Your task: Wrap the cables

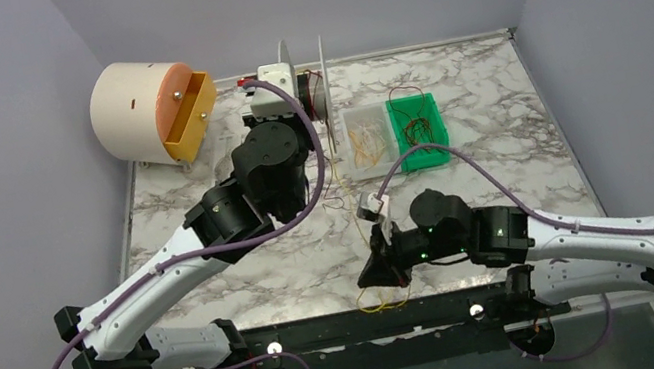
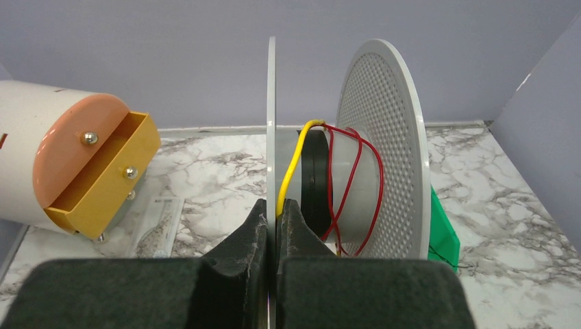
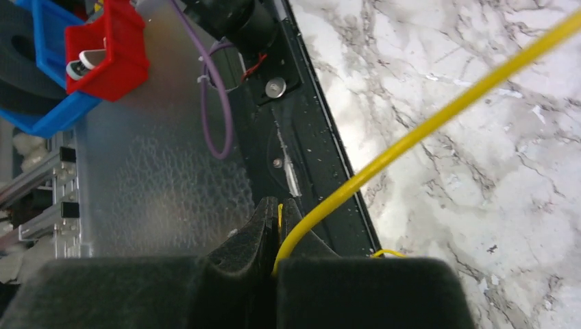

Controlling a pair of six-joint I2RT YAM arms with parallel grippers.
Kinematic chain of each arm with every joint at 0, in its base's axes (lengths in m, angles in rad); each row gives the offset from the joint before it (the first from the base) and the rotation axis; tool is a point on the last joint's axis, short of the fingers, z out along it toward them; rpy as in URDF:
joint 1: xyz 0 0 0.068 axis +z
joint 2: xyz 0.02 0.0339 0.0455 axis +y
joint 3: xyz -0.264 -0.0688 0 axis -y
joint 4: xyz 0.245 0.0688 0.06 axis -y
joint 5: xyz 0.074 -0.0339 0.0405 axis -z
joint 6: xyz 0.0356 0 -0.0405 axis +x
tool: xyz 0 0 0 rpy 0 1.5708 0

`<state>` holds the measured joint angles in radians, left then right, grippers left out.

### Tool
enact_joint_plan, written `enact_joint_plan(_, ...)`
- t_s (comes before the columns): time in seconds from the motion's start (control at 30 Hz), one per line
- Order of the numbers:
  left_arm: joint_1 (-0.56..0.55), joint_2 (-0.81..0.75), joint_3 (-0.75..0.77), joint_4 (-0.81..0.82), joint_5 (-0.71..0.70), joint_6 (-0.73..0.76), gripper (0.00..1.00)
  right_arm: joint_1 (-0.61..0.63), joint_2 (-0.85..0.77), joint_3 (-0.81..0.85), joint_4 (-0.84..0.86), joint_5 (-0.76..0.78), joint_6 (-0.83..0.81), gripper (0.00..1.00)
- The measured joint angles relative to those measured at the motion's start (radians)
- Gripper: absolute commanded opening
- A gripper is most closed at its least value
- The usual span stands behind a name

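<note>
Marble table (image 1: 493, 114): left fingers (image 2: 286, 223) clench the cable spool's flange and right fingers (image 3: 267, 226) clench the yellow cable (image 3: 425, 130).

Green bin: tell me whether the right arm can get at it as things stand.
Probably yes for reach: only marble table lies between the right gripper and the green bin. But that gripper is shut on the yellow cable, so it must let go first.
</note>
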<state>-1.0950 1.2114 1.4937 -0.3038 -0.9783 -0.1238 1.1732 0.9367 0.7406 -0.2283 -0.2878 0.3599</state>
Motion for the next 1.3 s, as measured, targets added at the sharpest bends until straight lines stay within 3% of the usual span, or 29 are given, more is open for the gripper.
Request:
enact_joint_plan(0.23,0.001,0.048,-0.006,0.014,-0.036,0.043,0.0,0.188,0.098,0.193,-0.067,0.153,0.009,0.01)
enact_joint_plan(0.5,0.012,0.064,-0.067,0.011,-0.038,0.052,0.0,0.286,0.158,0.362,-0.149,0.309,0.01,0.01)
enact_joint_plan(0.93,0.016,-0.01,-0.26,-0.014,-0.011,0.039,0.0,0.307,0.165,0.69,-0.476,0.57,0.016,0.01)
enact_joint_plan(1.3,0.021,-0.101,-0.381,-0.071,0.165,0.07,0.0,0.313,0.18,0.829,-0.664,0.801,-0.064,0.01)
